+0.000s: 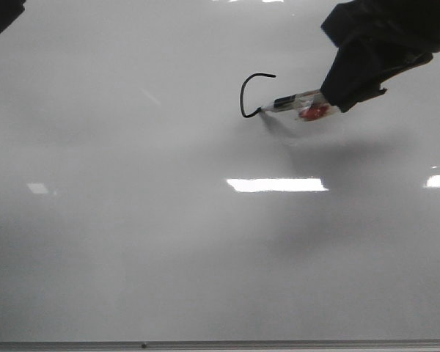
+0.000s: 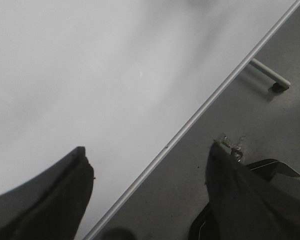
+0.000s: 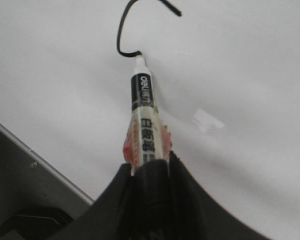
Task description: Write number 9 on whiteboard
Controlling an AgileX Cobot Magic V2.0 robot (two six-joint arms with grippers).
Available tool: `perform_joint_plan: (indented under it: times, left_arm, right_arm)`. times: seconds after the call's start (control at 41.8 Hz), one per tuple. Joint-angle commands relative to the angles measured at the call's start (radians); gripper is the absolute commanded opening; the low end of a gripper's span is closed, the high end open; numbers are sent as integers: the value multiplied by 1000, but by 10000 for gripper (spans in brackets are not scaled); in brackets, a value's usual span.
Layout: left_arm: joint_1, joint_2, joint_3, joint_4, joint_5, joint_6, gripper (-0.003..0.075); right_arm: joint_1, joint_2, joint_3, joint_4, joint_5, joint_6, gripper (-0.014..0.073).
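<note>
The whiteboard [image 1: 132, 242] fills the front view, glossy and pale grey. A black curved stroke [image 1: 246, 92], a hook open to the right, is drawn on it; it is only part of a number 9. My right gripper [image 1: 336, 94] is shut on a marker [image 1: 297, 104] with a white and red barrel, its tip touching the stroke's lower end. In the right wrist view the marker [image 3: 142, 120] points at the stroke [image 3: 122, 30] from my right gripper [image 3: 150, 167]. My left gripper [image 2: 150, 160] is open and empty over the board's frame edge [image 2: 190, 122].
Bright rectangular light reflections [image 1: 276, 185] lie on the board. The board's metal frame [image 1: 220, 345] runs along the near edge. Grey floor and a stand foot [image 2: 270, 77] show beyond the board's edge in the left wrist view. My left arm's tip [image 1: 1, 13] shows at top left.
</note>
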Motion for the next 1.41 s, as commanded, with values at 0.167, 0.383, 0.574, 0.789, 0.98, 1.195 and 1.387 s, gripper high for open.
perform_joint_plan:
  times: [0.167,0.383,0.574,0.789,0.98,1.195,1.387]
  left_arm:
    - [0,-18,-24,-25,-51,-13,462]
    - [0,-18,-24,-25,-51,-13,462]
    - [0,-18,-24,-25,-51,-13,462]
    - [0,-18,-24,-25,-51,-10,462]
    - [0,-6,-26,-105,-37,169,463]
    - [-79,77,-43,-328,8,472,463]
    - [-225,198,-140,-337,4,529,463]
  right_arm:
    - [-24,-50,-87,-9,-94,0,-68]
    - [-24,-12,-66,-20,15,-1,-68]
    - [2,43,17,-19,88,-22,-68]
    - [49,-61,19,58,144,-85,-68]
    - [68,-182,20,159,359,-264,-68]
    - [68,-300,20,236,544,-469,-68]
    - [68,-325,20,288,602,-541,-68]
